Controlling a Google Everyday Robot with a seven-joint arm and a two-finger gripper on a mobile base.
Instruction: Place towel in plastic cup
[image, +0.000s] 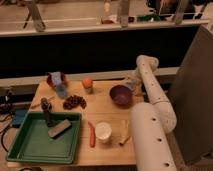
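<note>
A clear bluish plastic cup (60, 89) stands at the back left of the wooden table (107, 107). A pale blue piece (55, 77) shows at its top; I cannot tell whether this is the towel. My white arm (150, 95) rises along the right side and bends over at the top. My gripper (132, 84) hangs just behind and to the right of a purple bowl (120, 95), far from the cup. Nothing shows in it.
A green tray (30, 145) at front left holds a grey block (59, 128) and a dark upright object (46, 107). Also here are dark grapes (74, 102), an orange (87, 82), a white cup (103, 131), a carrot (92, 135) and a banana (123, 133).
</note>
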